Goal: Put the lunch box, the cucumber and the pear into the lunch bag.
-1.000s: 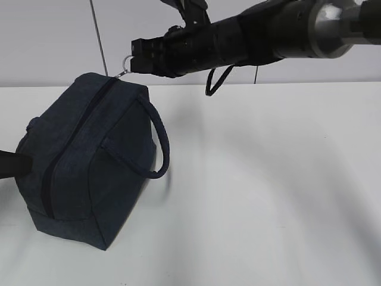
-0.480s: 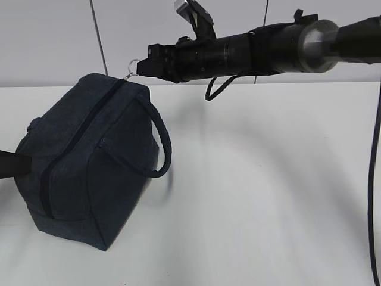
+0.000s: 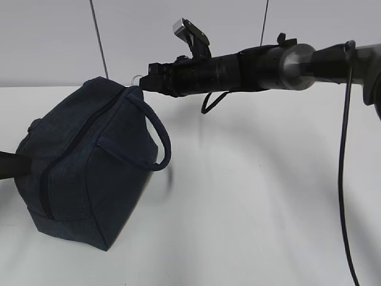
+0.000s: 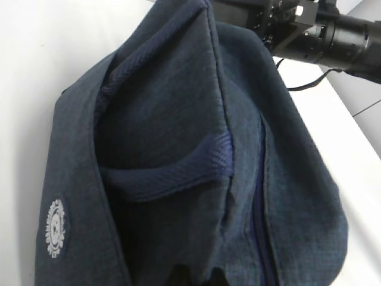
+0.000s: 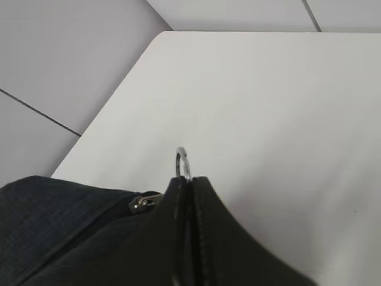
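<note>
The dark navy lunch bag stands on the left of the white table, its zipper closed along the top. My right gripper is shut on the metal zipper pull ring at the bag's far top corner. The bag's edge shows in the right wrist view. My left gripper pinches the bag's fabric at its near end; it shows at the exterior view's left edge. The lunch box, the cucumber and the pear are out of view.
A looped handle hangs off the bag's right side. The white table stretches right and forward of the bag. A grey panelled wall stands behind it. The right arm's cable hangs at the right.
My right gripper has dropped lower and drawn slightly right with the zipper ring, and the bag's far top corner has sunk with it. The left gripper has stayed put.
</note>
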